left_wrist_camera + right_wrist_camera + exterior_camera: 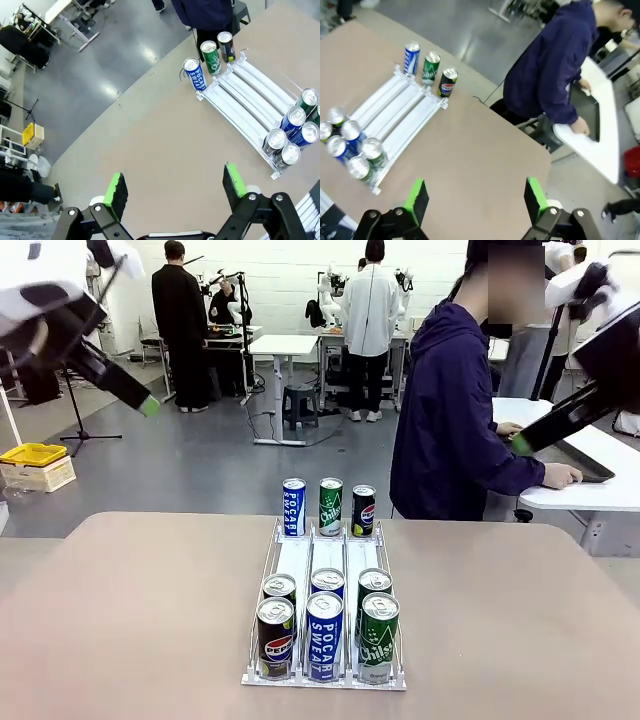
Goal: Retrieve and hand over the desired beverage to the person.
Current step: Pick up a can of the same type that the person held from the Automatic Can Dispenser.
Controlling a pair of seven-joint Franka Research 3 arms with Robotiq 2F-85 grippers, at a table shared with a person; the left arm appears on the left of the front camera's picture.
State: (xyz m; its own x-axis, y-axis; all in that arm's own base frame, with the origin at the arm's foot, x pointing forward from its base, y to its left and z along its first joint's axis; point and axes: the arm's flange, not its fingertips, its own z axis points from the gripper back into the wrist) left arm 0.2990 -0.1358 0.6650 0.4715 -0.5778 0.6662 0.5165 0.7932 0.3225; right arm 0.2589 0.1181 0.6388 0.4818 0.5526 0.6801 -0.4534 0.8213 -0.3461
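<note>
A wire rack (300,558) stands mid-table with three lanes. At its far end stand a blue Pocari Sweat can (293,507), a green Chilsung can (330,506) and a black Pepsi can (363,510). At the near end stand a Pepsi can (276,638), a Pocari Sweat can (324,636) and a Chilsung can (379,637), with three more cans behind them. The person (450,420) in a dark purple jacket stands at the far right, turned away toward a side table. My left gripper (175,185) hangs open high above the table's left, and my right gripper (476,196) hangs open high on the right. Both hold nothing.
A white side table (590,475) stands at the right beyond the brown table (130,620), with the person's hands on it. A yellow box (33,454) sits on the floor at far left. Other people work at benches farther back.
</note>
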